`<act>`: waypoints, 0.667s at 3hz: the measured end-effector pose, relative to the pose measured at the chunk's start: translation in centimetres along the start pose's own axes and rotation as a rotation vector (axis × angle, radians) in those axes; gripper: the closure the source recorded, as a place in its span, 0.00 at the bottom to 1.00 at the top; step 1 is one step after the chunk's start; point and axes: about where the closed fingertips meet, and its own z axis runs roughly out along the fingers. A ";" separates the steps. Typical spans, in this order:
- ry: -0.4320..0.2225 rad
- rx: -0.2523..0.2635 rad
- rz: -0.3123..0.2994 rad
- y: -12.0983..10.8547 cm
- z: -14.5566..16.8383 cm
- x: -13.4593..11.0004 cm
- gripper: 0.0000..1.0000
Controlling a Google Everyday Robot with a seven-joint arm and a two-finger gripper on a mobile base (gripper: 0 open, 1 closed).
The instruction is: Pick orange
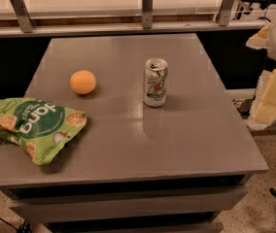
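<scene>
We see a big grey counter with a flat top and square edges. Behind its far edge runs a long rail with metal posts.

Next in size is a green snack bag. It lies flat at the front left, and its left end sticks out past the counter's left edge. It has white writing that is upside down to us, so we cannot read it for sure. We also see little round crackers pictured on it.

Pale blocks of the robot sit at the right edge of the view, out past the counter's right side. The claw seems to be the lower block there, well apart from everything on the counter. We cannot tell if it is released or clenched.

A soda can stands upright near the middle of the counter. Its label shows a big green 7 with a red spot.

The orange is smallest. It rests on the left half of the counter, left of the can and behind the bag, touching neither. Bare counter lies all around it, and the front right part is wide open.
</scene>
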 end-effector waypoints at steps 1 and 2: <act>0.002 0.006 -0.085 -1.3 0.5 -2.2 0.00; -0.003 0.007 -0.218 -2.9 1.3 -5.9 0.00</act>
